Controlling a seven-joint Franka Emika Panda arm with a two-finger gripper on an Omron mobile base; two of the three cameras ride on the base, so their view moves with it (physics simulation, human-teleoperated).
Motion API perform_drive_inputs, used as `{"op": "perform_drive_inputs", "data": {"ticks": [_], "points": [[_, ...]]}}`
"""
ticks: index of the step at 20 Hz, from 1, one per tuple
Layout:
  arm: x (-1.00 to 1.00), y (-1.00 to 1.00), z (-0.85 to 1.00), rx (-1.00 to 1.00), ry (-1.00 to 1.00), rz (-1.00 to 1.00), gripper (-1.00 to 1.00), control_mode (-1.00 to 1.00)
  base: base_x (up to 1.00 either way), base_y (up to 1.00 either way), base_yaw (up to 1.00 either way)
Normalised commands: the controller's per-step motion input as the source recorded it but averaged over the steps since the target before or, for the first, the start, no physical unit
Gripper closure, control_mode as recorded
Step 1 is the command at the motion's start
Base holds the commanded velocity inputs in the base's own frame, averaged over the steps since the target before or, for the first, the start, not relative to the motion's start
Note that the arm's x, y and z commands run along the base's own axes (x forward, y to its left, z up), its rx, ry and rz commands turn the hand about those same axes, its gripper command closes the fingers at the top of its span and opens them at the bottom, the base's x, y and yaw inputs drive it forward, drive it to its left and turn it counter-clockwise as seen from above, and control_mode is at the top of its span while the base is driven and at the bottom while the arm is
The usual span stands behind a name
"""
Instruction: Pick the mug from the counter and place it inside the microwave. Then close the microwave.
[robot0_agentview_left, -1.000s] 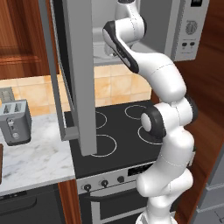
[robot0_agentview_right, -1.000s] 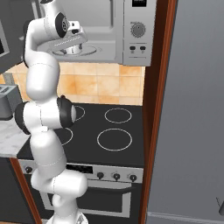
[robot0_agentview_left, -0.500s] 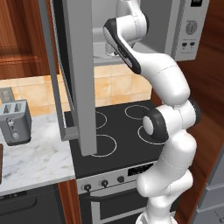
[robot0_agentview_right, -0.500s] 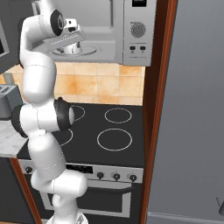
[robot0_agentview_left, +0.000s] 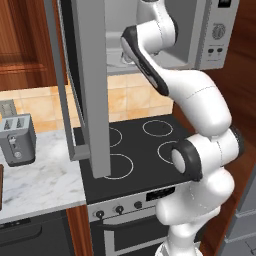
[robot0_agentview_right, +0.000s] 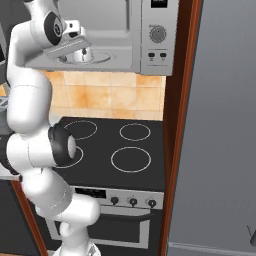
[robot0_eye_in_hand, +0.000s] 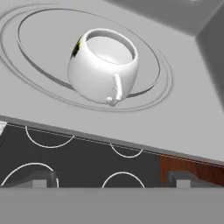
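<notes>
The white mug (robot0_eye_in_hand: 103, 65) stands upright on the round turntable (robot0_eye_in_hand: 151, 89) inside the microwave (robot0_agentview_right: 157, 35), its small handle turned toward the hand. My gripper (robot0_eye_in_hand: 111, 180) is open and empty, a short way back from the mug and just outside the cavity's front edge. One dark fingertip (robot0_eye_in_hand: 41, 178) rises on each side of the hand view's bottom. From the right base, the gripper (robot0_agentview_right: 82, 50) sits at the mouth of the microwave. The microwave door (robot0_agentview_left: 92, 75) stands swung wide open, with its long bar handle (robot0_agentview_left: 62, 80) facing out. The marbled counter (robot0_agentview_left: 35, 180) lies at the lower left.
A black stovetop (robot0_agentview_right: 125, 145) with ring burners lies below the microwave, with oven knobs along its front. A silver toaster (robot0_agentview_left: 17, 140) stands on the counter at the left. The open door hangs over the stovetop's left side. A wood panel (robot0_agentview_right: 182, 100) borders the right.
The hand has eased back slightly from the microwave cavity, and the upper arm has shifted with it. The jaws stay wide apart.
</notes>
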Motion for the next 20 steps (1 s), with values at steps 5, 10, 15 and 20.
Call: {"op": "perform_drive_inputs", "data": {"ticks": [5, 10, 15, 20], "points": [[-0.54, -0.23, -0.15, 0.04, -0.12, -0.09, -1.00, -1.00, 0.00, 0.00, 0.00], [-0.65, -0.17, -0.03, 0.07, -0.09, -0.08, -1.00, -1.00, 0.00, 0.00, 0.00], [-0.72, -0.14, 0.00, 0.08, -0.04, -0.06, -1.00, -1.00, 0.00, 0.00, 0.00], [-0.70, -0.16, -0.02, 0.09, -0.01, -0.07, -1.00, -1.00, 0.00, 0.00, 0.00]]}}
